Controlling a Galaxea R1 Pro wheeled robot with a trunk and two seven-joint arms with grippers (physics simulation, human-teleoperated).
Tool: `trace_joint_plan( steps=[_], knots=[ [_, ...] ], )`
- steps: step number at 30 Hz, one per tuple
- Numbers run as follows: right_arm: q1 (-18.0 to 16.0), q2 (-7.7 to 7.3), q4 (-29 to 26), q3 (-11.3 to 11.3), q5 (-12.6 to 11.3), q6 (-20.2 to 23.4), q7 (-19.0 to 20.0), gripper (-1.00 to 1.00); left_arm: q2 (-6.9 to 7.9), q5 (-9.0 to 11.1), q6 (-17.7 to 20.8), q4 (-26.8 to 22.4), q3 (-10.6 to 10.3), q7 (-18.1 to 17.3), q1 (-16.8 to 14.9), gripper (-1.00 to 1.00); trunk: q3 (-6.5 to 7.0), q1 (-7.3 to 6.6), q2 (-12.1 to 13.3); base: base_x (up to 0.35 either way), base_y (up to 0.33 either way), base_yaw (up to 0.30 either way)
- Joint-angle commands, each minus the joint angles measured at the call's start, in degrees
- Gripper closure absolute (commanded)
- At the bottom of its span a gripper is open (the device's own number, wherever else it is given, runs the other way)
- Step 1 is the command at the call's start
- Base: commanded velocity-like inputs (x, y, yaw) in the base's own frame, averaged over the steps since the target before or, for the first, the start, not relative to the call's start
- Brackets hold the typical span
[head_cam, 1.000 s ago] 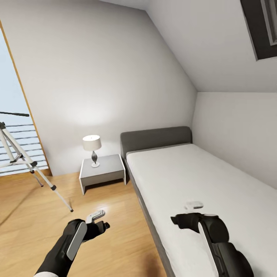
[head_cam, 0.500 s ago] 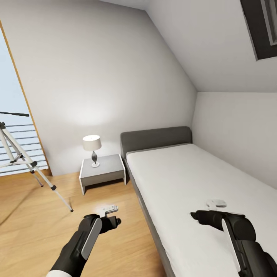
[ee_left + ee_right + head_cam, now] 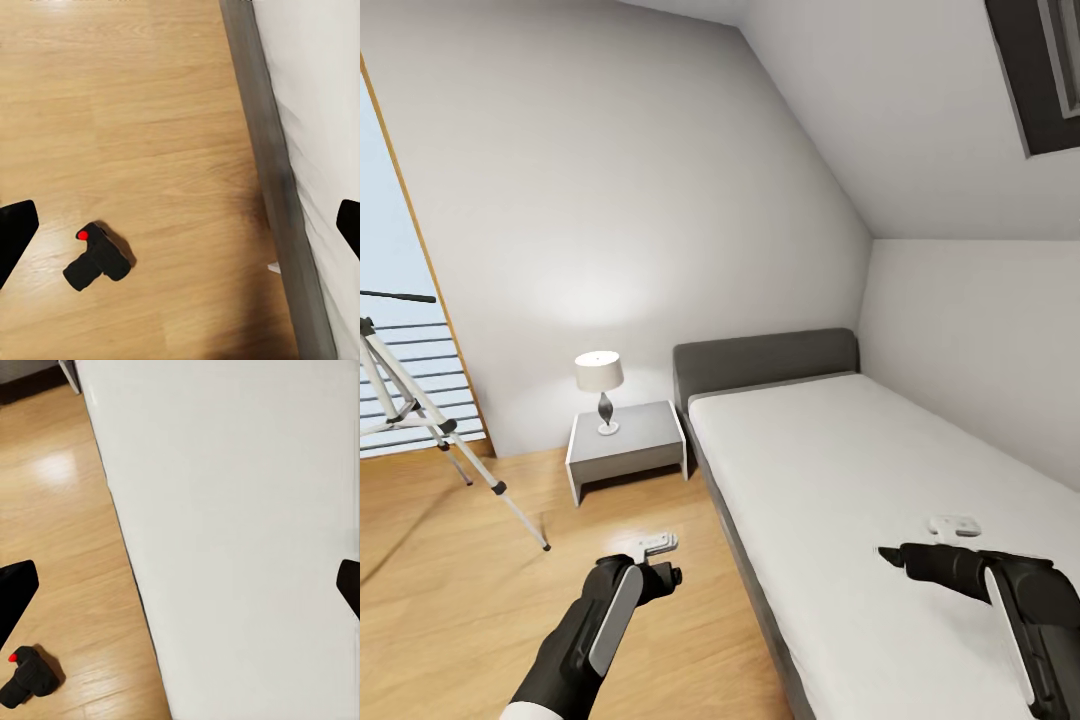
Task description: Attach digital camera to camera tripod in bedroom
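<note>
The bed [image 3: 880, 480] runs along the right side of the bedroom, its headboard [image 3: 765, 362] against the far wall. Just left of the headboard stands a nightstand [image 3: 626, 448] with a lamp [image 3: 600, 388] on top. Farther left, by the window [image 3: 400, 330], stands the camera tripod [image 3: 420, 415] (only partly in view at the edge), its legs on the floor [image 3: 450, 590]. The left pincer [image 3: 660, 560] hangs over the floor beside the bed's near edge; the right pincer [image 3: 920, 540] hangs over the mattress. The digital camera [image 3: 96, 259] lies on the floor, a little apart from the bed's side.
</note>
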Motion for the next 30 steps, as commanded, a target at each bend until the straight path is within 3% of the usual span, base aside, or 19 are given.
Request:
trace_joint_plan(
  steps=[1,7,16,30],
  knots=[
    [-0.1,-0.52,-0.1,-0.6,0.5,0.2,1.3,-1.00,-0.02,0.6,0.1,-0.2,-0.1,0.7,0.0,-1.00,-0.07,0.00,0.0,0.000,0.000,0.000],
    [-0.2,-2.16,-0.1,-3.5,0.4,0.2,5.3,-1.00,-0.16,0.7,0.1,-1.5,0.0,1.1,0.0,-1.00,-0.07,0.00,0.0,0.000,0.000,0.000],
    [-0.2,-2.68,-0.1,-6.1,0.4,0.1,7.4,-1.00,-0.22,0.7,0.1,-2.7,0.0,1.3,0.0,-1.00,-0.07,0.00,0.0,0.000,0.000,0.000],
    [-0.2,-2.79,-0.1,-6.9,0.4,0.2,7.9,-1.00,-0.21,0.7,0.2,-3.4,-0.2,1.3,0.0,-1.00,-2.58,3.07,-5.7,0.000,0.000,0.000]
  ],
)
